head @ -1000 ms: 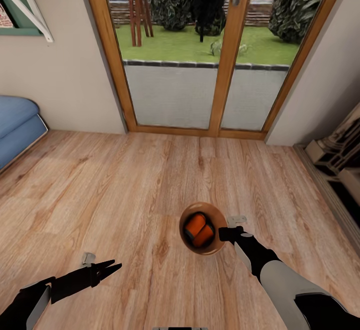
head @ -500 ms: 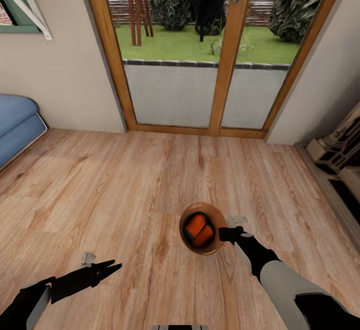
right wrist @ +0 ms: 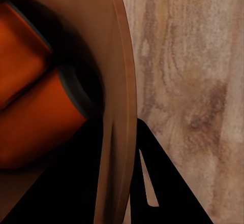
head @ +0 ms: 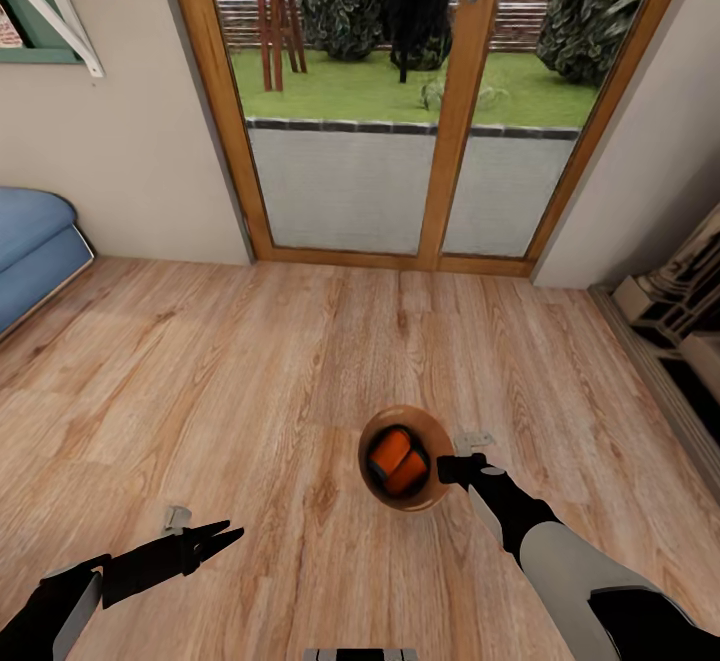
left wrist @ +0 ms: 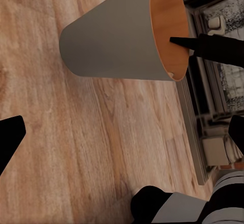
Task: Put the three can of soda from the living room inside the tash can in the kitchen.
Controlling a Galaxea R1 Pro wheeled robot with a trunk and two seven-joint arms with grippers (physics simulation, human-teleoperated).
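The tash can (head: 432, 429), a tapered bucket with an orange-brown inside, hangs just above the brown plank floor of the living room. My right gripper (head: 447, 468) is shut on its rim, one finger inside and one outside, as the right wrist view shows at the rim (right wrist: 120, 82). Two orange cans of soda (head: 390, 446) (head: 409, 474) lie inside it. The dark blue can is hidden or out of view. My left gripper (head: 232, 531) hangs open and empty, low at the left. The left wrist view shows the bucket's grey outer wall (left wrist: 117, 43).
Wood-framed glass doors (head: 450, 141) stand straight ahead, with a garden beyond. The blue sofa (head: 35, 241) sits at the left wall. A fireplace surround (head: 675, 311) runs along the right. Bare plank floor (head: 250, 371) lies between me and the doors.
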